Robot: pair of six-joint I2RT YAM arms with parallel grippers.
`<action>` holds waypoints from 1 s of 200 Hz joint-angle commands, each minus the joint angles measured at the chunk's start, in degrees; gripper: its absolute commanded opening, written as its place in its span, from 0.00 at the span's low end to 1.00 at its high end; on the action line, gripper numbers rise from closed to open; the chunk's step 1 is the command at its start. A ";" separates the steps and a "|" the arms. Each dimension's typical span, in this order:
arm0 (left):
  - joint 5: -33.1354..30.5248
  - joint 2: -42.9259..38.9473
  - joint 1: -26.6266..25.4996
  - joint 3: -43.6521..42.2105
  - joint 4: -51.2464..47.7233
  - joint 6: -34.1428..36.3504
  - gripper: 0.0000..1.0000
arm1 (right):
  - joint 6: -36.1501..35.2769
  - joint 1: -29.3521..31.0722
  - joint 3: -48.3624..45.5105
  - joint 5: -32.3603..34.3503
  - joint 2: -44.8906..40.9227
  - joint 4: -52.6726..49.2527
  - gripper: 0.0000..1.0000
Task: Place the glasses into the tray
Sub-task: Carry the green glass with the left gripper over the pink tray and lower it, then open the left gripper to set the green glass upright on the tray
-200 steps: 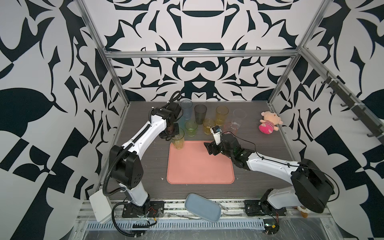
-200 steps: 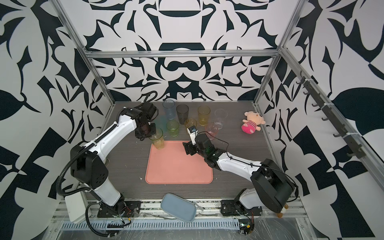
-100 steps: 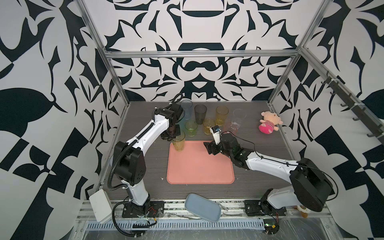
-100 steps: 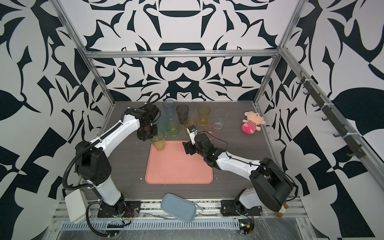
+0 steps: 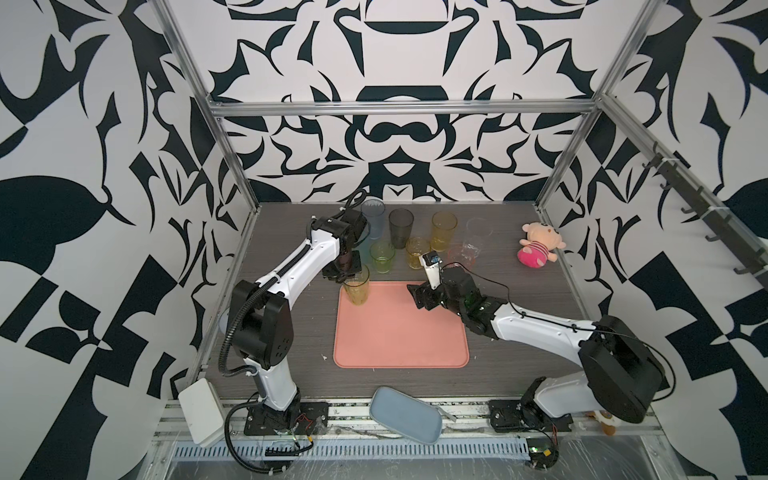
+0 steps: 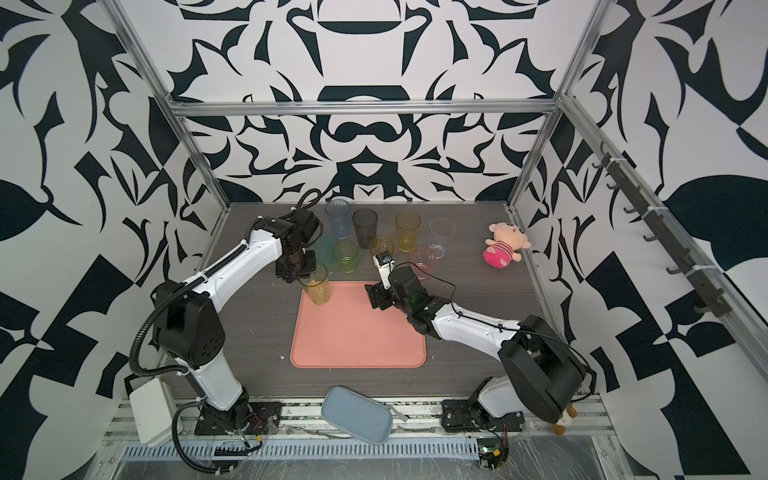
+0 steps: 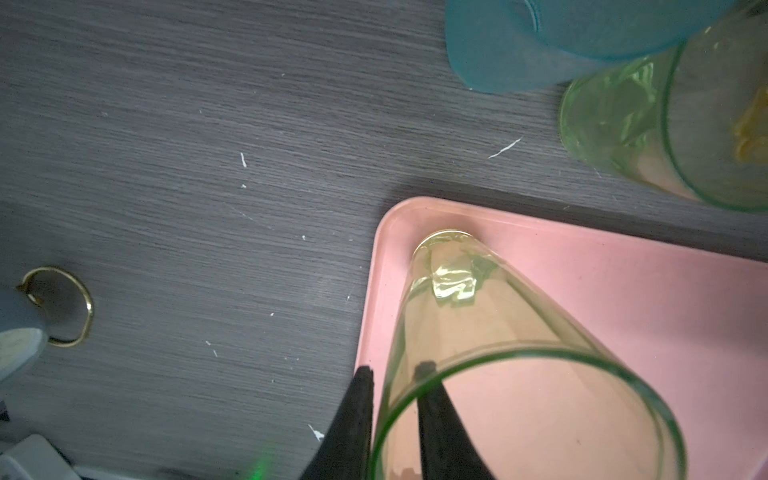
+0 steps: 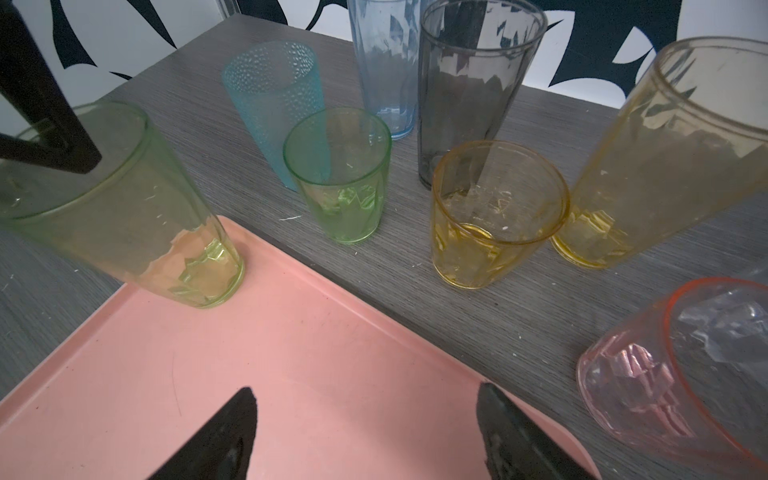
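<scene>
One glass in tray, seemingly eight outside

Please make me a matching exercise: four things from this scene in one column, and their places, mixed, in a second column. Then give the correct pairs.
Things:
1. yellow-green glass
2. grey glass
3. soft toy
4. blue-grey dish

Places:
A. at the very front, off the tray
B. back row, middle, off the tray
C. standing in a corner of the tray
D. far right, at the back

Pairs: 1-C, 2-B, 3-D, 4-A
</scene>
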 commanded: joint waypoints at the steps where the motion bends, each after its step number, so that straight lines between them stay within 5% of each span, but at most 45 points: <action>1: 0.31 -2.10 -0.26 1.15 -1.86 -0.30 0.27 | 0.08 0.33 1.96 0.71 -0.57 0.50 0.86; 110: -2.17 -6.45 -0.24 8.79 -3.53 -0.43 0.41 | -0.27 0.35 -0.64 1.23 -3.78 2.84 0.85; 200: -7.00 3.79 0.79 25.85 1.20 5.76 0.53 | -0.45 0.32 -2.49 3.60 -5.58 4.89 0.85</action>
